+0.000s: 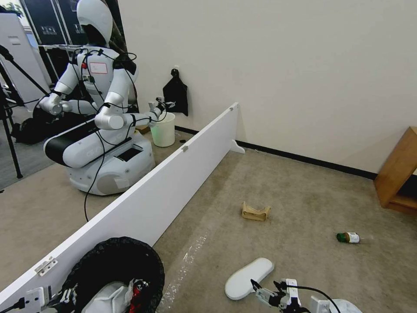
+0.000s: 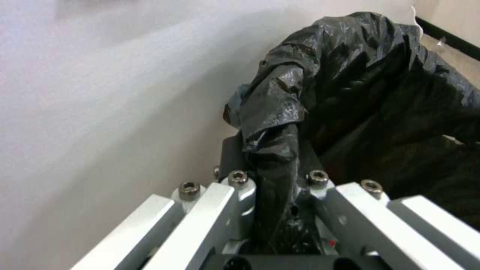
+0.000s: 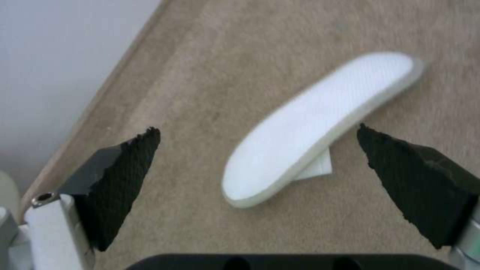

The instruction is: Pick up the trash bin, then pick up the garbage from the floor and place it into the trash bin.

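With the left gripper [image 2: 272, 187] clamped on the black-bagged round trash bin [image 1: 117, 265], the right gripper [image 3: 257, 165], jaws apart, should straddle the flat white slipper [image 3: 320, 123] squarely before closing.

The left gripper [image 2: 272, 180] is clamping a bunched fold of the crinkled black bag [image 2: 280, 112] that is lining the trash bin [image 2: 380, 93], its metal fingers [image 2: 220, 202] pressing in from both sides. The bag is billowing out beyond the gripper, lying close against a pale wall [image 2: 100, 93].
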